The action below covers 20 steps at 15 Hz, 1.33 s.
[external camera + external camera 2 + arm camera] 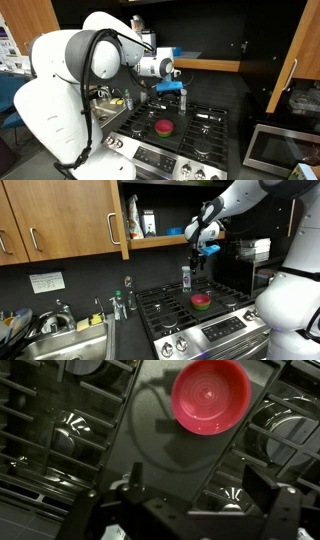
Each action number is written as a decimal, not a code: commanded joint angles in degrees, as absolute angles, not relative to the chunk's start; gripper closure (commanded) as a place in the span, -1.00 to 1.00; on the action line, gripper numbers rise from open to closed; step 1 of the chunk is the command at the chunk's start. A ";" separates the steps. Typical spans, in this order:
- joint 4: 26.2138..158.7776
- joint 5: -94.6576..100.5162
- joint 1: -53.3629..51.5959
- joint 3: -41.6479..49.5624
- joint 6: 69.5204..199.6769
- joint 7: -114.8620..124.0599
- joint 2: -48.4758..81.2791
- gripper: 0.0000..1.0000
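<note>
The gripper (195, 498) hangs above the stove (207, 124) with its jaws spread wide and nothing between them. In the wrist view its two dark fingers (131, 486) frame the lower edge of the picture, pointing down at the stove's flat middle strip. In both exterior views the gripper (172, 90) (198, 260) is well clear of the stove top, over its rear half.

The red bowl (210, 398) sits upright on the stove's middle strip, between the burner grates. It is below the gripper and nearer the stove's front edge, apart from the fingers and untouched. In the wrist view it lies towards the top of the picture, offset from the gap between the fingers. In the exterior views the bowl (164, 126) (202, 302) shows near the middle of the stove top.

A small upright container (186, 277), too small to make out, stands at the stove's back edge, under the gripper. Beside the stove a sink (68, 342) is set into the counter, with bottles (118, 306) between it and the stove. Wooden cabinets (60, 220) hang above the sink, beside the stove's alcove.
</note>
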State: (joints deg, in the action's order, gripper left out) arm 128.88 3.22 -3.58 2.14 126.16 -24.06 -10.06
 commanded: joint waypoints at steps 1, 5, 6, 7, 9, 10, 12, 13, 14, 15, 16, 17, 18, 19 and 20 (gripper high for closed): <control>128.64 3.18 -3.20 1.73 126.00 -24.80 -10.18 -1.00; 128.41 3.20 -3.27 1.79 125.99 -25.71 -10.73 -1.00; 128.41 3.20 -3.27 1.79 125.99 -25.74 -10.74 -1.00; 128.41 3.20 -3.27 1.79 125.99 -25.76 -10.73 -1.00; 128.66 2.58 -3.40 1.80 126.12 -25.76 -10.61 -1.00; 129.20 1.56 -3.62 1.83 126.36 -26.03 -10.65 -1.00; 131.23 0.27 -3.68 1.94 126.73 -26.24 -11.60 -1.00; 132.27 -0.77 -3.77 2.01 127.03 -26.48 -11.98 -1.00; 133.86 -1.89 -4.00 1.94 128.28 -26.66 -12.52 -1.00; 135.30 -2.80 -4.11 1.77 129.08 -26.08 -13.00 -1.00; 136.81 -3.47 -4.23 1.71 129.99 -26.15 -13.40 -1.00; 138.35 -4.54 -4.44 1.58 130.65 -25.80 -13.78 -1.00; 139.43 -5.28 -4.62 1.19 130.43 -24.46 -13.78 -1.00; 140.72 -5.97 -4.85 0.92 131.13 -23.78 -13.92 -1.00; 141.76 -6.70 -5.10 0.74 131.10 -23.77 -14.00 -1.00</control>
State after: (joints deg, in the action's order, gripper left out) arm 137.58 -4.58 -4.40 1.35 129.59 -25.11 -11.56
